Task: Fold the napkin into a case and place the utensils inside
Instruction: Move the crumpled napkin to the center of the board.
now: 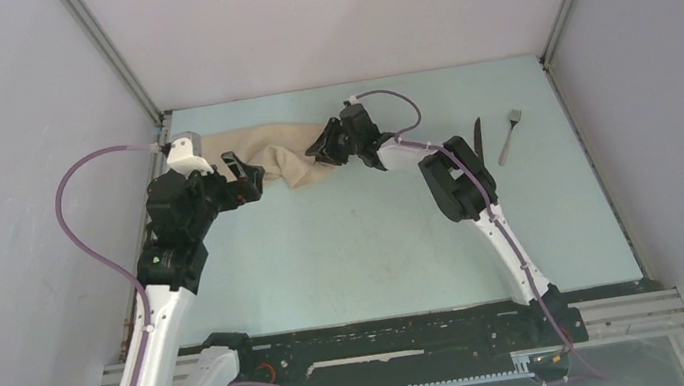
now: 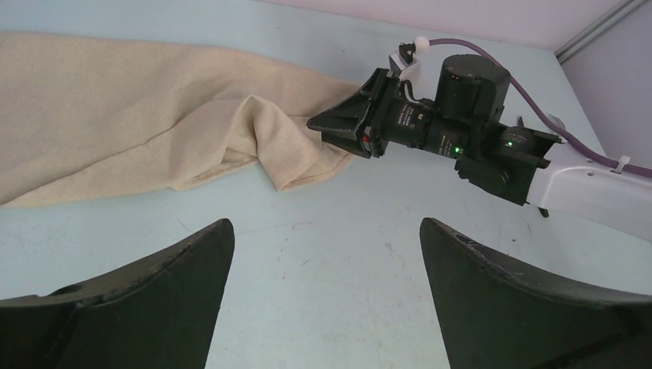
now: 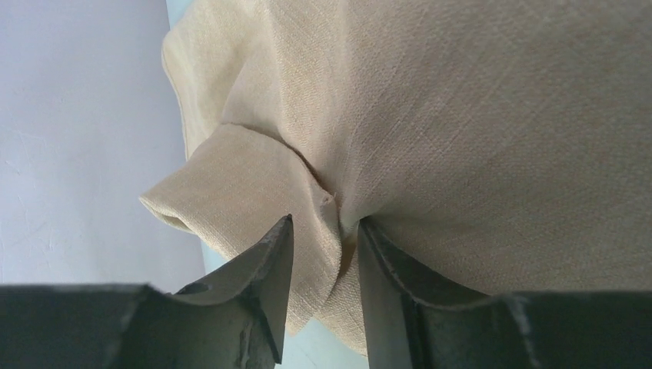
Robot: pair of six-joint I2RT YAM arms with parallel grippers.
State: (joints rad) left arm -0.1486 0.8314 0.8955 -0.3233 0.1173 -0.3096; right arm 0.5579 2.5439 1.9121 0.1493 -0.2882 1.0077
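From above, the napkin (image 1: 277,157) lies rumpled and drawn out sideways on the light blue table (image 1: 375,239), in the far left part near the back wall, not shaped into any pocket. The left gripper (image 1: 247,178) sits at the cloth's near left edge with its jaws spread. The right gripper (image 1: 324,145) meets the cloth's right end, though this view is too small to show how its jaws stand. The black knife (image 1: 478,139) and the grey fork (image 1: 510,135) lie side by side at the far right of the table, well apart from the napkin and from both grippers. In the left wrist view, the left gripper's two dark fingers (image 2: 169,284) stand wide apart over bare table, touching nothing, with the napkin (image 2: 115,123) just ahead of them. Its right corner is bunched into a raised fold, and the right gripper (image 2: 346,129) has its tips on that fold. In the right wrist view, the right gripper's fingers (image 3: 261,284) are drawn close together with a pleat of the beige cloth (image 3: 461,115) between their tips, not yet pinched. The rest of the napkin fills the frame beyond, with one folded flap curling out to the left.
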